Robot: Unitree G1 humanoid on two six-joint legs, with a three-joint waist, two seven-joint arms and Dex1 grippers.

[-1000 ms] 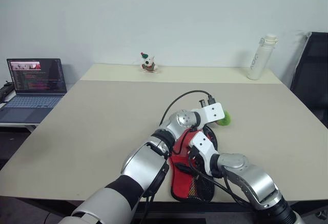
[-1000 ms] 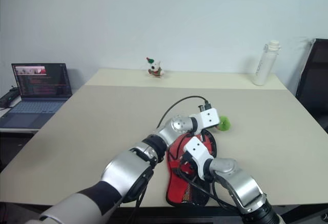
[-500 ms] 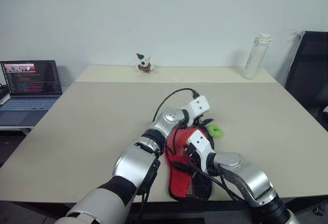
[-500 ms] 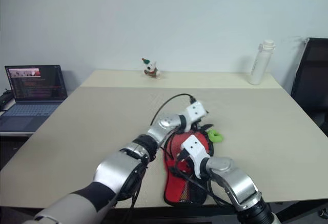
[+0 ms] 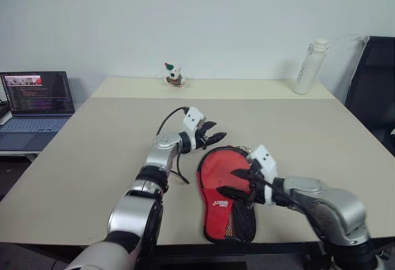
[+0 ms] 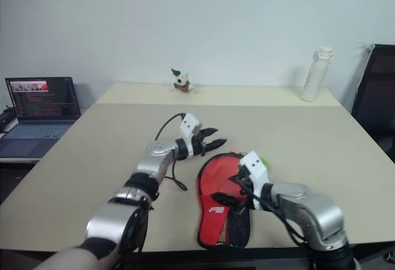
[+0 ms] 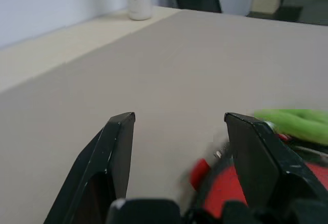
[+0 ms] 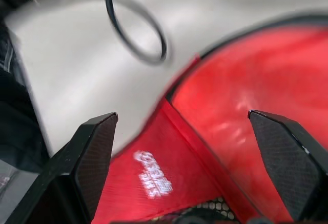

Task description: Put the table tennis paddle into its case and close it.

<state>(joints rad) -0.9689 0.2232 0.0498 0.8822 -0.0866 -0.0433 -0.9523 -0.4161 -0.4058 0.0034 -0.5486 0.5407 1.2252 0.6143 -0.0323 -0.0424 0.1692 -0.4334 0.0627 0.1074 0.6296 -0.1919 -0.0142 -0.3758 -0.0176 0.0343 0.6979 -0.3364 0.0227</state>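
Left hand (image 5: pixel 213 139): centre of the left eye view, fingers spread, grasping nothing, poised above the counter (image 5: pixel 92 152) just beyond the upper edge of the case. The left wrist view confirms bare counter between the two black fingers, red fabric and a green item at the lower right.

Right hand (image 5: pixel 237 182): lower centre-right of the left eye view, fingers wide apart, grasping nothing, hovering over the case; whether it touches the fabric cannot be told.

Case (image 5: pixel 223 193): red paddle-shaped pouch, flat on the counter at lower centre, near the front edge; white logo and black mesh panel toward its narrow end. Upper flap lies down over the body.

Table tennis paddle: judged to be inside the case, as the pouch looks filled; not directly confirmed.

Green item (image 6: pixel 264 160): small, just behind the right hand; identity unclear.

Step in hand: closing stage, insertion apparently done.

Next move calls for: one hand pinning the case flat, the other finding the zip pull along the black trim and drawing it round.
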